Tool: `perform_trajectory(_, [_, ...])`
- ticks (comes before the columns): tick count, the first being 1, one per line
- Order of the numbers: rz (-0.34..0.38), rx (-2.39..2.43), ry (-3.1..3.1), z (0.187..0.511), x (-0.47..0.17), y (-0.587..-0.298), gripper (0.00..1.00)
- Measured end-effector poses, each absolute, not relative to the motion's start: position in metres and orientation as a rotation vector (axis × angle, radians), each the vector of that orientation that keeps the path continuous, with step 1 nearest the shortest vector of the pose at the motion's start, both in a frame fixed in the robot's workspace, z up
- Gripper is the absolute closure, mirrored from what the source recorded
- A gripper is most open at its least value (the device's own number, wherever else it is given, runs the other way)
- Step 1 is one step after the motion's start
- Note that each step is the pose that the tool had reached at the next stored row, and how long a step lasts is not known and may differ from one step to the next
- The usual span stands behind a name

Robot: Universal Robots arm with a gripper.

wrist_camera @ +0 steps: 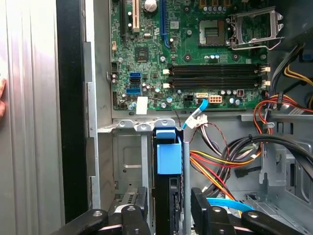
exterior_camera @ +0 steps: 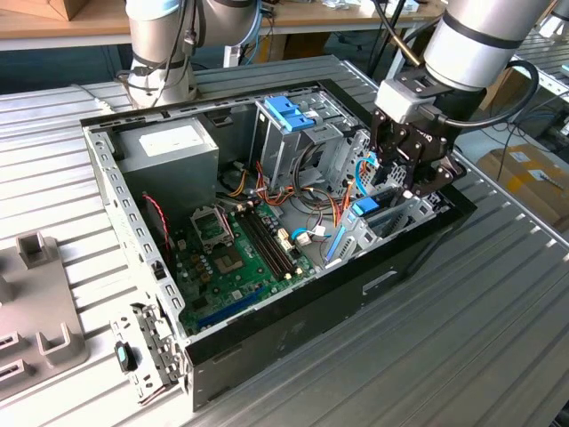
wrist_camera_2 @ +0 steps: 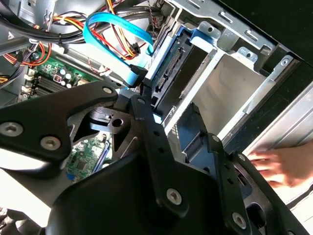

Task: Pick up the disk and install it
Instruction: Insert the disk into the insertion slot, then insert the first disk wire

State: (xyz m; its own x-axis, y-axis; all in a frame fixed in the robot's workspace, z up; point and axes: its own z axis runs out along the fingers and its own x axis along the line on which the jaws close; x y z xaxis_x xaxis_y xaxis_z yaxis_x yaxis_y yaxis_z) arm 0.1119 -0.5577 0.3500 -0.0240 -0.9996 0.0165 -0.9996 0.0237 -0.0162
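The disk (wrist_camera: 168, 159) stands on edge in the metal drive bay (wrist_camera: 124, 161) at the case's front corner on the exterior view's right, its light-blue carrier tab facing up. In the exterior view the tab of the disk (exterior_camera: 365, 208) shows just under my gripper (exterior_camera: 411, 194). My gripper (wrist_camera: 169, 192) straddles the disk with a black finger (wrist_camera: 142, 205) on either side and a thin gap at each, so it looks open. In the second wrist view the disk (wrist_camera_2: 173, 68) lies just past the gripper (wrist_camera_2: 168, 106), lined up with the bay walls.
The open computer case holds a green motherboard (exterior_camera: 236, 258), a grey power supply (exterior_camera: 169, 147), a tall drive cage with a blue latch (exterior_camera: 289, 111) and loose cables (wrist_camera: 220, 156). A person's hand (wrist_camera_2: 279, 166) rests on the ribbed table outside the case. Grey fixtures (exterior_camera: 36, 294) sit at the exterior view's left.
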Motion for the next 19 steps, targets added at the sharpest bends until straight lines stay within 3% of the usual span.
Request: perform_trajectory(19, [0.037,2.194,-2.247,0.3508,0.1119,-0.5578,0.52])
